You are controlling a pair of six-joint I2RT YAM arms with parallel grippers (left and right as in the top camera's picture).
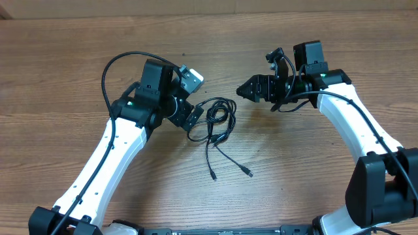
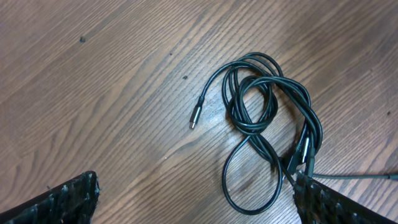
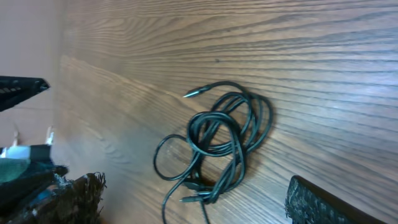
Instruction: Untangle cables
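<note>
Black cables (image 1: 215,121): lying in a tangled bundle on the table between both grippers, two plug tips trailing toward the robot's side.
Wooden table (image 1: 59,72): carrying the bundle near its middle.
Left gripper (image 1: 188,117): hovering just beside the loops, jaws standing wide apart, gripping nothing.
Right gripper (image 1: 247,89): hanging near the bundle, jaws spread, holding nothing.

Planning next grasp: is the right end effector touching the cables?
Apart. Right wrist view: the cables lie on the table between the right end effector's open fingers, with bare wood either side.
</note>
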